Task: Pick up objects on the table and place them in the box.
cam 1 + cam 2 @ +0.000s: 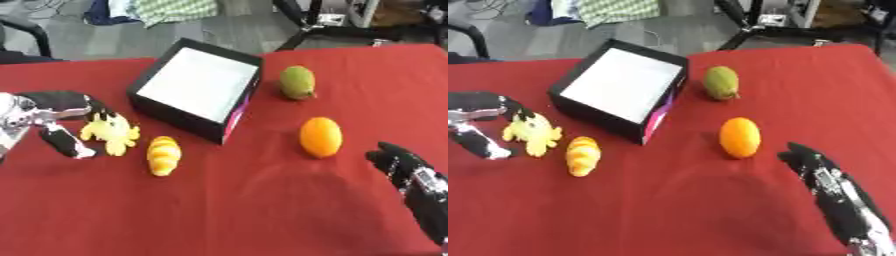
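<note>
Red cloth covers the counter [262, 210]. A black box [199, 87] with a white floor sits open at the back left, empty. The left hand [61, 120] hovers with fingers and thumb open beside a yellow soft toy [111, 132] lying left of the box. The right hand [404, 167] rests with fingers relaxed near an orange [320, 136]. A green fruit [297, 82] and croissant [163, 155] wait. The grasp has not started yet; next comes grasping the toy and lifting it over the box wall.
</note>
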Available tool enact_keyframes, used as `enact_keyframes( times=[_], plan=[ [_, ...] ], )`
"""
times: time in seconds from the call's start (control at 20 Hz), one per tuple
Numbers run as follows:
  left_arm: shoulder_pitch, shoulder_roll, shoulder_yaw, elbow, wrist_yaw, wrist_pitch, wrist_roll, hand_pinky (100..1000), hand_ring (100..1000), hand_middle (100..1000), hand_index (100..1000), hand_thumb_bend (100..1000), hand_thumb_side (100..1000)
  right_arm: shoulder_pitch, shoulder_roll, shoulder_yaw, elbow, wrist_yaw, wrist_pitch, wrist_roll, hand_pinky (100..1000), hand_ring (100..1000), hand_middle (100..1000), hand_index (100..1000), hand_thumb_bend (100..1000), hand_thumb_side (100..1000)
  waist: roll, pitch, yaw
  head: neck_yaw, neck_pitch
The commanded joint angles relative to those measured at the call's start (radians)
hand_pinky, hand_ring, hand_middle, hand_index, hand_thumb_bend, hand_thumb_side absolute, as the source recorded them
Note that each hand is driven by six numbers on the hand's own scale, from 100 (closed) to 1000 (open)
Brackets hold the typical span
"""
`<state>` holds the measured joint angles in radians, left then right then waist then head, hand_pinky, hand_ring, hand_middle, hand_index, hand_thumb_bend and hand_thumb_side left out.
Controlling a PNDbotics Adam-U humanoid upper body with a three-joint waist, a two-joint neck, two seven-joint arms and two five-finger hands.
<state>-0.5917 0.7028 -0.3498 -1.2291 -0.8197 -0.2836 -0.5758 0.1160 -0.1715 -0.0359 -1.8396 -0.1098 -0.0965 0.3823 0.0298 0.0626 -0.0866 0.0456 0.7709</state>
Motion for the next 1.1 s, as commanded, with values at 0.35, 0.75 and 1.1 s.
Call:
enact_keyframes(
  times=[0.35, 0.75, 1.1],
  plan=[
    [-0.042, -0.030, 0.068, 0.098, -0.154, 0.030, 0.266, 775, 702, 738, 920, 307, 269, -0.003, -0.011, -0.002, -0.010, 0.000, 0.001, -0.001, 1000, 909, 759, 893, 100, 833, 0.008, -0.031, -0.001, -0.004, -0.001],
    [-0.048, -0.013, 0.097, 0.080, -0.146, 0.058, 0.298, 774, 694, 734, 920, 291, 264, -0.002, -0.011, -0.002, -0.010, 0.001, 0.001, -0.001, 1000, 908, 759, 893, 100, 830, 0.008, -0.032, 0.002, -0.005, -0.001],
    [-0.044, -0.015, 0.107, 0.076, -0.116, 0.074, 0.294, 776, 691, 733, 922, 276, 273, -0.003, -0.010, -0.003, -0.010, 0.001, 0.002, -0.002, 1000, 908, 759, 892, 100, 831, 0.008, -0.031, 0.000, -0.006, -0.001]
  ],
)
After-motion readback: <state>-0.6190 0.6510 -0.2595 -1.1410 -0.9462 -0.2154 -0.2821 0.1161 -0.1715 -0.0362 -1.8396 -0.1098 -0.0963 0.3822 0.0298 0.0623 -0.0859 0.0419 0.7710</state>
